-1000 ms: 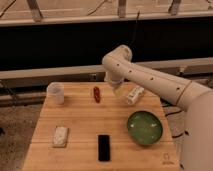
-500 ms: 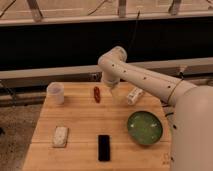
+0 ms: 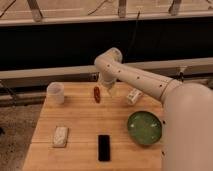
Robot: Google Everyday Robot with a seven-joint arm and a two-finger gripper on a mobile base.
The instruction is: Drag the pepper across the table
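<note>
One step in: gripper (image 3: 108, 89) hangs just right of pepper (image 3: 97, 94) at table (image 3: 80, 122) far edge, fingers apart. Next: lower over pepper, close.

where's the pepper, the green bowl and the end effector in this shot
pepper (image 3: 97, 94), camera view, middle of its dark red body
green bowl (image 3: 144, 128), camera view, bare inside of the bowl
end effector (image 3: 110, 90), camera view, midway between its fingertips, low beside the pepper on the bowl's side
</note>
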